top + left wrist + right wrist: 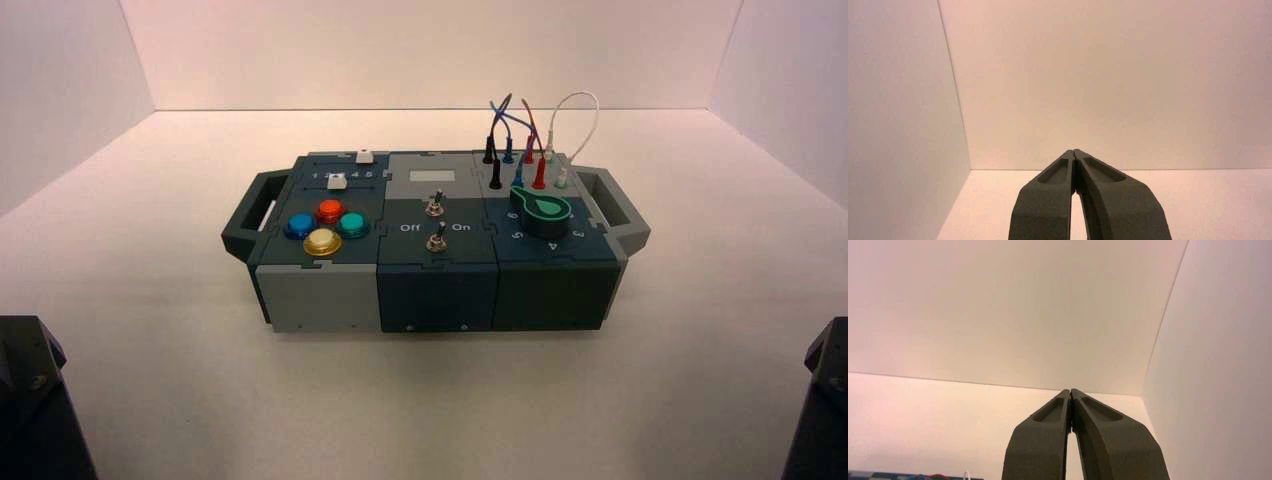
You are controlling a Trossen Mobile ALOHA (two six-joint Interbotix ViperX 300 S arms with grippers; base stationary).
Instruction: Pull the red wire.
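Two tools, tips together: L tool (1073,153) parked left, R tool (1070,393) right, nr. counter (700,290) edge. Open R tool, grip near red plug (539,175), pull red wire (533,117) up, prob. clear of blue wire (512,119).

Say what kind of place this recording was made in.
Probably a robot test booth: pale walls enclose the table, a box of buttons, switches and wires sits mid-table, and two robot arms flank it at the near edge.
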